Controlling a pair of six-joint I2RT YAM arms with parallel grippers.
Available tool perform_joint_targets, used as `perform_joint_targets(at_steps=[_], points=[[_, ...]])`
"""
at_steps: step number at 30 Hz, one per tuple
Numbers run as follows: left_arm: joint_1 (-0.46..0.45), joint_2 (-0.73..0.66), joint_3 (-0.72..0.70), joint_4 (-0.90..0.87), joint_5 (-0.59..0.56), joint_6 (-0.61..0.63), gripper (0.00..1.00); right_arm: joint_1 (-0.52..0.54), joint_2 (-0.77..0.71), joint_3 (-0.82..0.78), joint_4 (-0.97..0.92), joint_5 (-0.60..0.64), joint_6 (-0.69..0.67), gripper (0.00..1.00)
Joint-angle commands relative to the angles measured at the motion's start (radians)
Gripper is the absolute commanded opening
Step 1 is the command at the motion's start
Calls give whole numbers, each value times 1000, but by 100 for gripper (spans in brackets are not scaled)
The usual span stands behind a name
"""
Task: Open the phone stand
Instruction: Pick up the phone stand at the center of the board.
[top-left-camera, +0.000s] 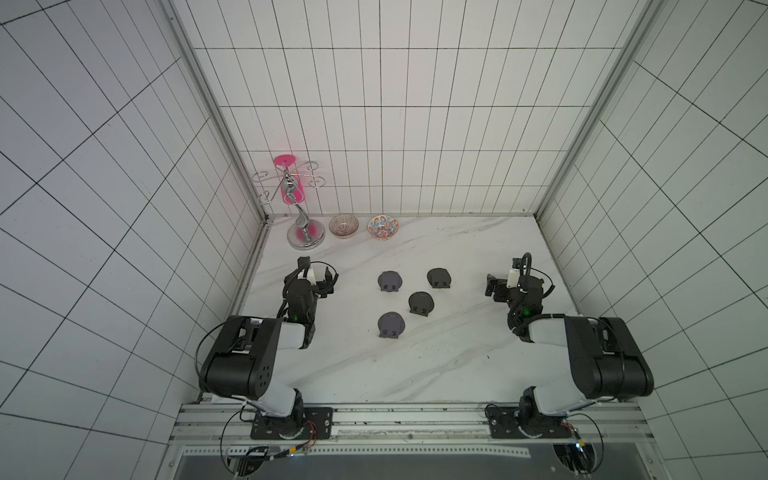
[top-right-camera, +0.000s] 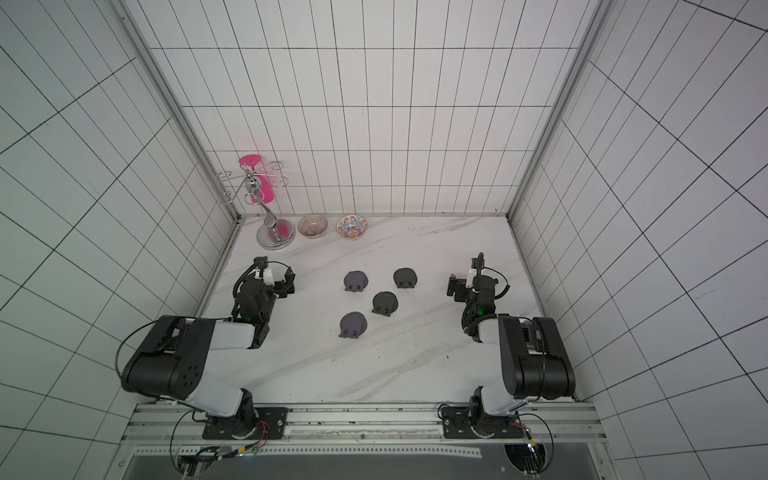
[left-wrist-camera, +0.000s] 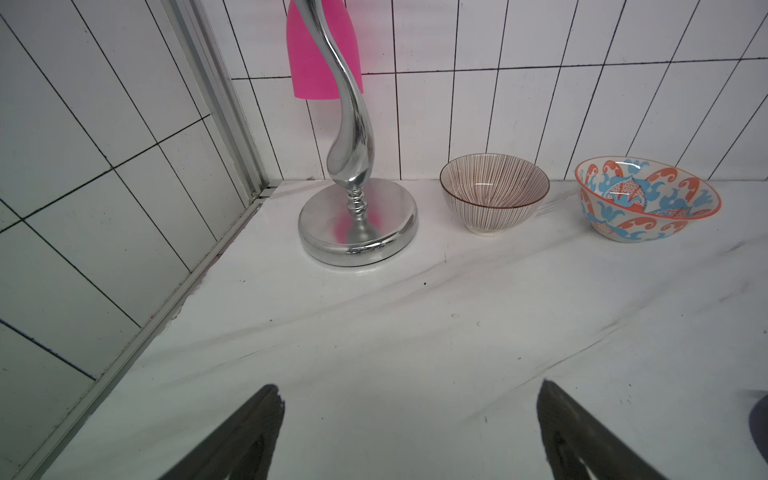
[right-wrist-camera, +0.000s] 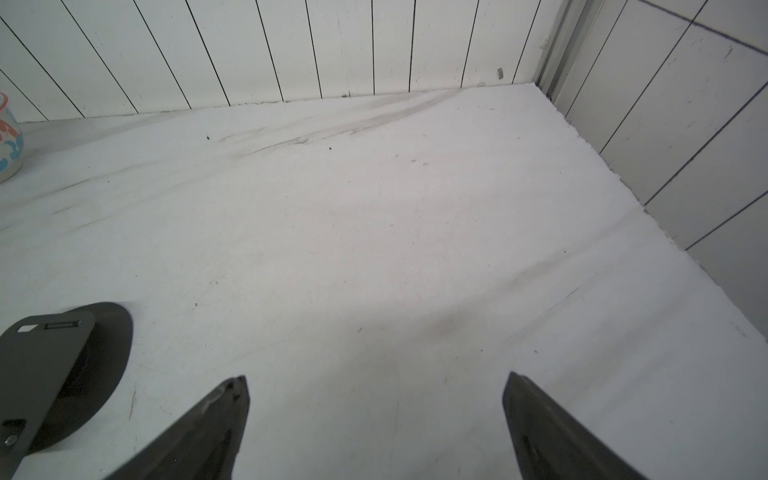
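Note:
Several dark round phone stands lie folded flat in the middle of the white marble table: one at the back left (top-left-camera: 390, 281), one at the back right (top-left-camera: 439, 277), one in the centre (top-left-camera: 421, 303) and one nearest the front (top-left-camera: 390, 325). My left gripper (top-left-camera: 328, 282) hovers to their left, open with nothing in it; between its fingers is bare table (left-wrist-camera: 409, 388). My right gripper (top-left-camera: 492, 286) is to their right, also open and empty (right-wrist-camera: 376, 378). The right wrist view catches the back right stand (right-wrist-camera: 54, 365) off to the side of the fingers.
A chrome cup rack (top-left-camera: 306, 239) with a pink cup (top-left-camera: 293, 195) hanging on it stands in the back left corner. Beside it are a brown striped bowl (top-left-camera: 343, 225) and an orange and blue bowl (top-left-camera: 382, 227). Tiled walls close the table on three sides.

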Motion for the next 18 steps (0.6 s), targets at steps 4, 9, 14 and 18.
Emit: perform_joint_targets(at_steps=[4,9,14,18], points=[[-43,-80,179,-339,-103,-6,97,-10,-200,132,-298,6,48,99],[-177,-83,316,-498,-255,12,98,-42,-245,287,-558,6,286,99],[-240,-81,564,-914,-266,-143,97,-68,-242,342,-614,-187,379,95],[-311,-102,665,-1094,-212,-193,97,-50,-297,398,-710,-224,397,76]])
